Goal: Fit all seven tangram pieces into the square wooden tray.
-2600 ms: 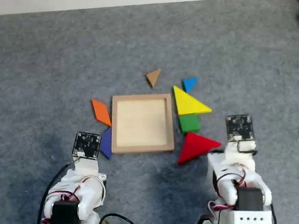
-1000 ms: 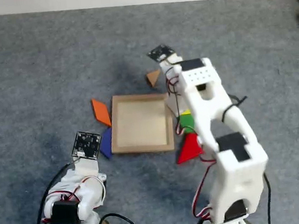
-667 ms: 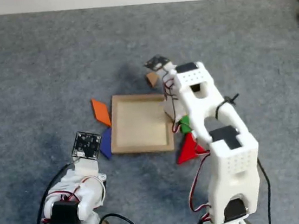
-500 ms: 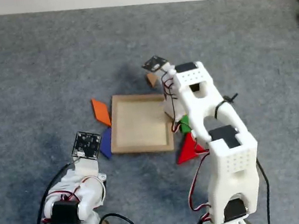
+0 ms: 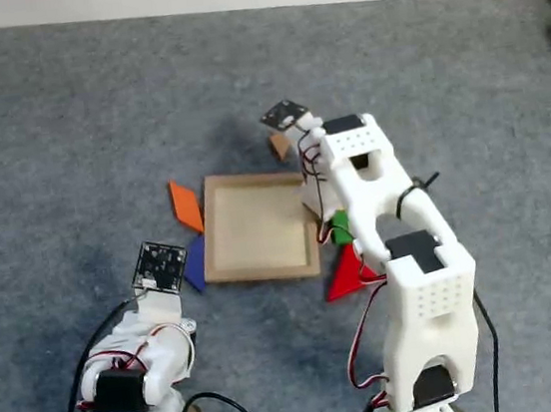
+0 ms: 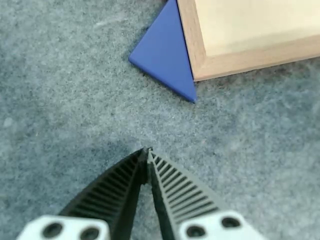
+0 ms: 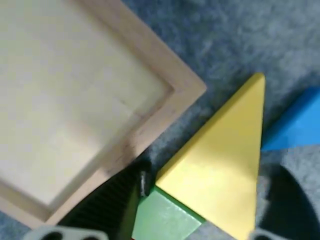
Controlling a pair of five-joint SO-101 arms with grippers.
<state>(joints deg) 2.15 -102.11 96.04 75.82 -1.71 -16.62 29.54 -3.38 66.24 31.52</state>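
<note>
"Wood first: where is the tray, and what crowds it?"

"Your square wooden tray [image 5: 258, 223] lies flat on the grey carpet [image 5: 66, 141] between your two arms. All seven pieces lie outside it. On its left are the orange parallelogram [image 5: 186, 206] and the dark blue triangle [image 6: 167, 60], which rests against the rim. The brown triangle [image 5: 277, 146] sits off the far right corner, partly under your right arm [image 5: 373, 184]. Along the right side lie the yellow triangle [image 7: 220, 165], the green square [image 7: 160, 217] touching it, the light blue triangle [image 7: 295, 125] and the red triangle [image 5: 344, 276]."

"And the pincers?"

"Your right gripper [image 7: 207, 177] is spread wide, with a finger on either side of the yellow triangle. One finger is squeezed between the tray rim and the green square. I cannot tell whether it touches either. Your left gripper [image 6: 148, 151] is pinched closed, holding nothing, over the carpet near the dark blue triangle."
</note>
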